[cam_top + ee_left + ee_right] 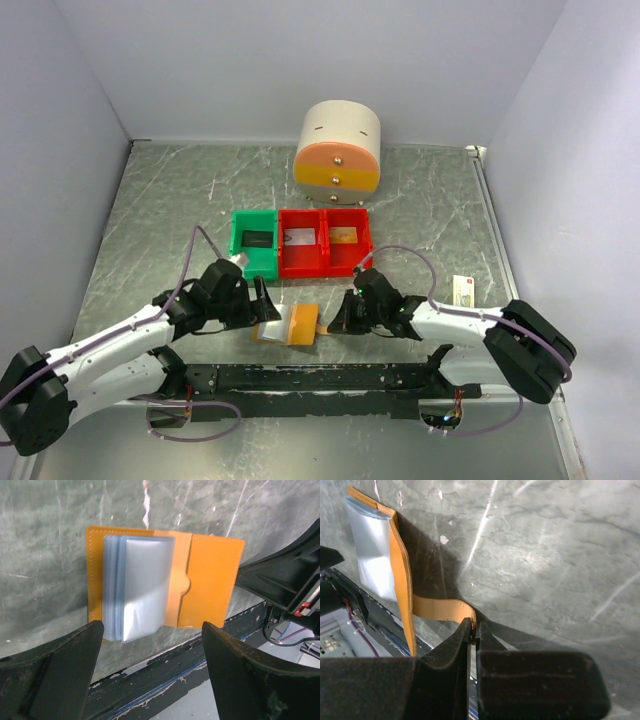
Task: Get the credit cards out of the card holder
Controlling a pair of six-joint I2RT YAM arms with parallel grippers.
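Right end effector (473, 630) pinches the edge of the orange flap of the card holder (212, 580), which lies open on the table (150, 220) near its front edge, pale pockets facing up. Left end effector (152, 630) hangs over it, jaws wide, holding nothing. A grey card (298, 237) and a gold card (345, 236) lie in separate compartments of the red bin (325, 262).

On table (160, 200), card holder (288, 325) just before bins (322, 270)

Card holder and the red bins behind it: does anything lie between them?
No. In the top external view, only bare marbled table lies between the open card holder and the red bins.
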